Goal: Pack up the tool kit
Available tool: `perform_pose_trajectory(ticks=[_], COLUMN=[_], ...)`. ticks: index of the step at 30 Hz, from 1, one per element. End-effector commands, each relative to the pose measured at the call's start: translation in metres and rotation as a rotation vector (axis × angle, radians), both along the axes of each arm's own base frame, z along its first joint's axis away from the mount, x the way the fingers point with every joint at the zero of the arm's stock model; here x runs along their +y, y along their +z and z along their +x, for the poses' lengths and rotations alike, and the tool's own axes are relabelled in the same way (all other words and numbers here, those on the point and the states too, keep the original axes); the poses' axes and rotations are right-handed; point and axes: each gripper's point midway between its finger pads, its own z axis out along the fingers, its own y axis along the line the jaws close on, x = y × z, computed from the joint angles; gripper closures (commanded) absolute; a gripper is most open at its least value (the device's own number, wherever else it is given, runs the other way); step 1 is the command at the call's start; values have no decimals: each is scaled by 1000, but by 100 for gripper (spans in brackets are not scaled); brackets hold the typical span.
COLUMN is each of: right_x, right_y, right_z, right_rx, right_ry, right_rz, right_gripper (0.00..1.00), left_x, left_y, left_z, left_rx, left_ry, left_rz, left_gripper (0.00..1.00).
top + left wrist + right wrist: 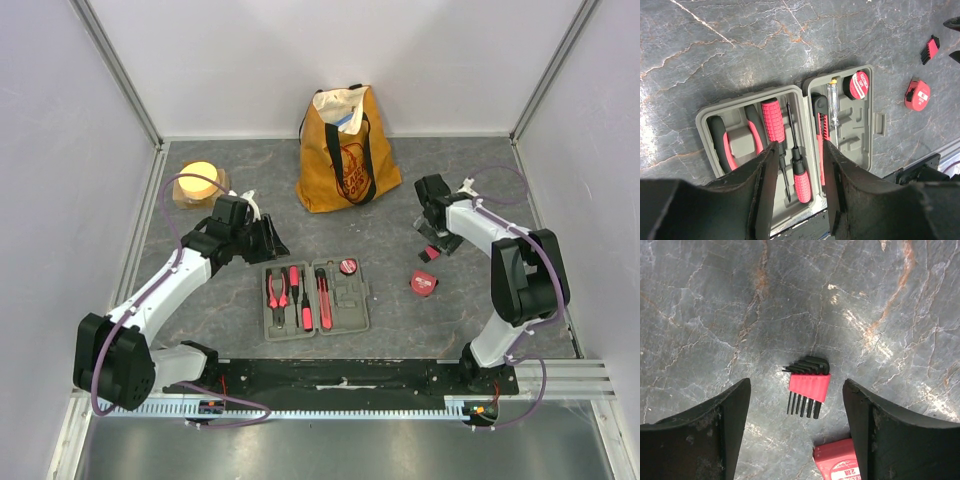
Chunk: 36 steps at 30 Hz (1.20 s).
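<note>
The tool kit's grey case (350,299) lies open and flat on the table (400,215), near the middle, just beyond the arms' bases. In its left half sit the pliers (722,142) and two screwdrivers, a thick-handled one (772,120) and a smaller one (801,181). The right half holds the knife (822,125) and, at its far corner, a round red disc (858,84) whose label is too small to read. The left gripper (268,240) hangs over the case's far left edge, jaws partly apart and holding nothing. In its wrist view the fingers (762,185) cover the near part of the case and the ends of the pliers. Right of the case, apart from it, lies the red tape measure (424,282). Just beyond it is a red holder of black hex keys (809,384). The right gripper (438,240) hovers above that holder with jaws spread wide and empty, partly hiding it from above. Its own camera catches only a corner of the tape measure at the bottom edge. A mustard tote bag (345,150) stands at the far side, and a yellow-topped block (200,182) sits far left.
</note>
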Motion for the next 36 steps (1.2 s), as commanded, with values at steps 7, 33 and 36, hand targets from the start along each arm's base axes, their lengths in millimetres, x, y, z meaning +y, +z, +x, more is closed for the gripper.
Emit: perform_pose_trajectory(ticks=[7,33,36], right_x=[1,11,32], right_y=[-27,20,44], right_z=[-13,3,5], right_rx=[35,-77,-103], right_ry=[-109,40,130], right_rz=[86,90,148], right_gripper=[26,75,78], left_x=[2,-18,-29], left_y=[3,26,34], left_z=[8,10,9], left_rx=[-29,-52,-60], left_ry=[-9,-98,-143], left_rz=[23,-67,-121], left_gripper=[54,54,54])
